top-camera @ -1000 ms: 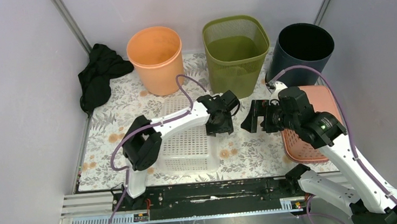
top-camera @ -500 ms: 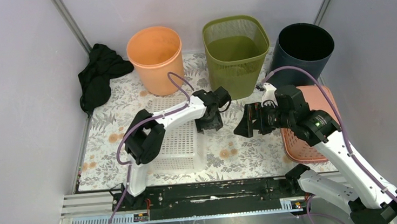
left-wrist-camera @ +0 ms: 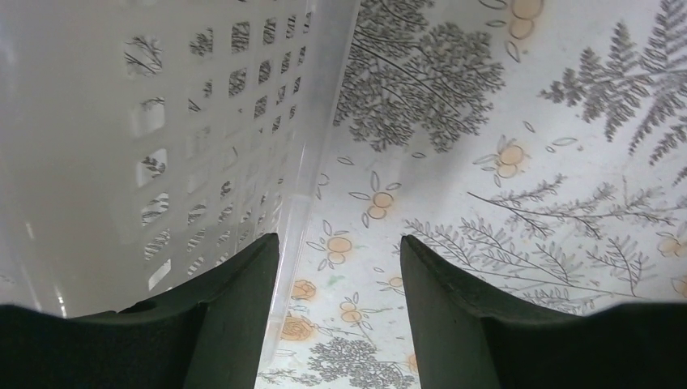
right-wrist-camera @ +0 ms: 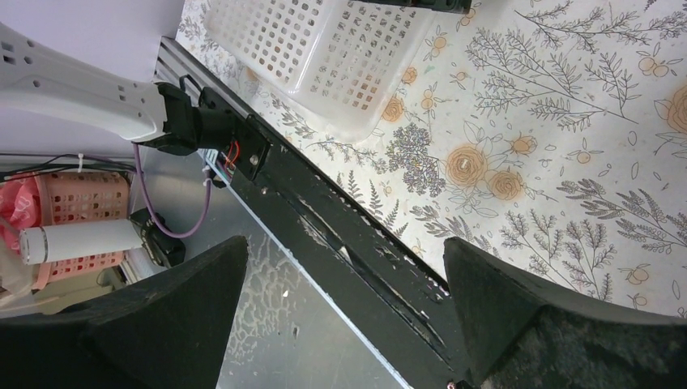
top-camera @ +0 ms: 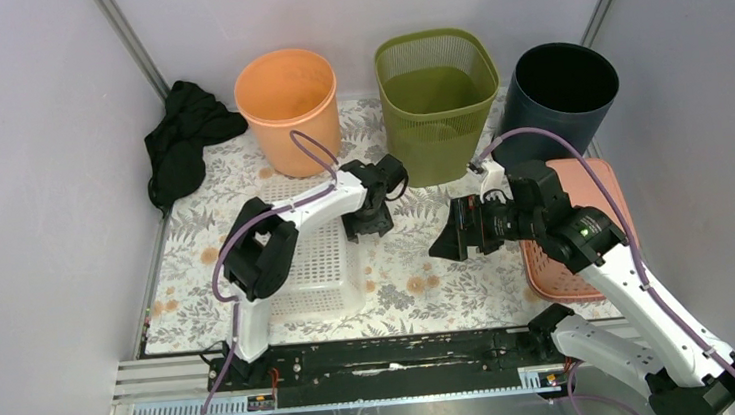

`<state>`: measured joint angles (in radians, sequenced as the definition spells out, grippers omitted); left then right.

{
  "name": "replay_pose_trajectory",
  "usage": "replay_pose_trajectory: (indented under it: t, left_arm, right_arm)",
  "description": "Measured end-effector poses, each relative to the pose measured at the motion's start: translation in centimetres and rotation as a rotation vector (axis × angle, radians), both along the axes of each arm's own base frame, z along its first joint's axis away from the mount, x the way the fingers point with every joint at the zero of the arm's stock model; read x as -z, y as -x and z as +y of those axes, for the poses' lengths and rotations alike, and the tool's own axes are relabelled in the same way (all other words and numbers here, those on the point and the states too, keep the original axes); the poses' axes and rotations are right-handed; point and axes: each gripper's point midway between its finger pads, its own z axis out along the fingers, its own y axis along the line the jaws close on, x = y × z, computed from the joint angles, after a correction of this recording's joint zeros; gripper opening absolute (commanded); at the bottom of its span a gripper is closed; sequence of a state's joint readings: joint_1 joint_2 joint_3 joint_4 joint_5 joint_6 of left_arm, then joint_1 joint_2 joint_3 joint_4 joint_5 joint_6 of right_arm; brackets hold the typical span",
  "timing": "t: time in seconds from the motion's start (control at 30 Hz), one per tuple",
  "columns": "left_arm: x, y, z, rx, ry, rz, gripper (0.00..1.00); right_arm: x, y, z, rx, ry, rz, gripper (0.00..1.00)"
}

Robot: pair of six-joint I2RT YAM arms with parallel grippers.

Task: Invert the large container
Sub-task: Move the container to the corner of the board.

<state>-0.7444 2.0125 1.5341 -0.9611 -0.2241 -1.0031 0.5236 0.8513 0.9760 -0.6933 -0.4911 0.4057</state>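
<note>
Left end effector point(left-wrist-camera: 339, 243), half open, straddles the rim of the white perforated basket point(top-camera: 329, 266), unclamped; I judge it light, springy, slick plastic, best pinched there.

Beyond the left claw point(top-camera: 366, 232), toward the back wall: orange bucket point(top-camera: 287, 104), upright, mouth up. Farther back, between the two claws: green mesh bin point(top-camera: 438, 101), upright, just beside the bucket. Behind the right claw point(top-camera: 447, 245) and off to its right: dark round bin point(top-camera: 566, 85), upright, near the green one. Well to the left of the left claw, in the back corner: black cloth point(top-camera: 182, 143), crumpled against the wall. Right of the right claw, partly hidden: pink basket point(top-camera: 550, 277). Beneath both claws: floral tablecloth point(top-camera: 420, 275), flat. On the near side of both claws: black rail point(top-camera: 406, 353) along the table edge.
</note>
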Motion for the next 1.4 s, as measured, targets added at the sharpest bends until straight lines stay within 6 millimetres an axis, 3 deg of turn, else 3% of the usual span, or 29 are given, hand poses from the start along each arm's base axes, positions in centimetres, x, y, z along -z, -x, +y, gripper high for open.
replay_pose_trajectory:
  t: [0.67,1.4]
  left_arm:
    - [0.2,-1.4,2.4,-0.050,-0.019,0.002,0.64]
    - [1.3,-1.8,6.2,-0.105,-0.049,0.047,0.64]
  right_arm:
    - [-0.3,0.4,0.3,-0.024,-0.028,-0.007,0.99]
    - [0.0,0.3,0.4,-0.026,-0.026,-0.001,1.00]
